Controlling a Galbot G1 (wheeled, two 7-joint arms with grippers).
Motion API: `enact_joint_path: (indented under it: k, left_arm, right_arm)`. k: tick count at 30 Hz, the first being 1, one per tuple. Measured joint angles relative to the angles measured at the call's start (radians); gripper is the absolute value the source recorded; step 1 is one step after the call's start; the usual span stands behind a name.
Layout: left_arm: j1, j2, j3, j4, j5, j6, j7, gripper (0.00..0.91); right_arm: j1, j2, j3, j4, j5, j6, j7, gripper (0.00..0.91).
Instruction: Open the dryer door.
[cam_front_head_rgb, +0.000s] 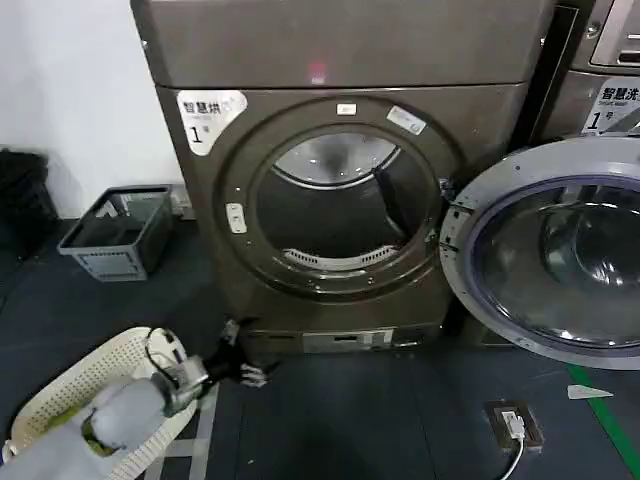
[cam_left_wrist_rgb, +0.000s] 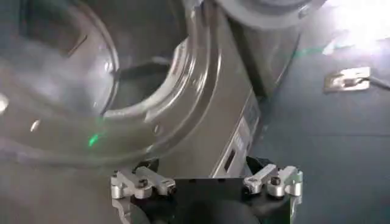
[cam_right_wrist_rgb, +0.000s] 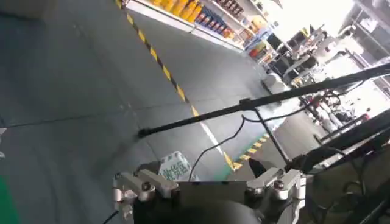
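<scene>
Nearest the head camera, the grey left arm is seen low at the left, ending in the left gripper (cam_front_head_rgb: 243, 362), which is held just above the dark floor (cam_front_head_rgb: 380, 420) in front of the machine's lower left corner. Its fingers are spread wide and nothing is held between them; in the left wrist view the left gripper (cam_left_wrist_rgb: 207, 182) is shown with its fingertips (cam_left_wrist_rgb: 141, 181) well apart, facing the kick panel below the drum opening. A cream perforated plastic laundry basket (cam_front_head_rgb: 75, 385) lies under the arm, near the left edge.

The bronze-brown front-loading dryer (cam_front_head_rgb: 340, 190) stands straight ahead. Its round drum opening (cam_front_head_rgb: 335, 205) is fully exposed. The dryer door (cam_front_head_rgb: 555, 250), a large round porthole with a pale grey inner face around dark glass, is swung wide to the right on hinges at the opening's right edge, and its rim overlaps the neighbouring machine (cam_front_head_rgb: 605, 70).

Open floor is available in front of the dryer, between the gripper and a small floor socket plate (cam_front_head_rgb: 514, 424) with a white cable. A grey plastic crate (cam_front_head_rgb: 118, 232) sits by the white wall, clear of the dryer's left side.

In the right wrist view, the right gripper (cam_right_wrist_rgb: 210, 185) is pointed at a distant floor with yellow-black striping, its fingers set wide and empty.
</scene>
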Motion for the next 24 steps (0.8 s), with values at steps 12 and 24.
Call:
enact_joint_path:
  k: [12, 24]
  left_arm:
    - [0.188, -0.043, -0.271, 0.035, -0.153, 0.212, -0.035, 0.907]
    - [0.283, -0.078, -0.493, 0.032, -0.353, 0.455, -0.139, 0.907]
  right_arm:
    - [0.013, -0.005, -0.002, -0.017, 0.0, -0.018, -0.011, 0.907]
    - [0.016, -0.009, 0.003, -0.035, 0.002, -0.019, -0.012, 0.907]
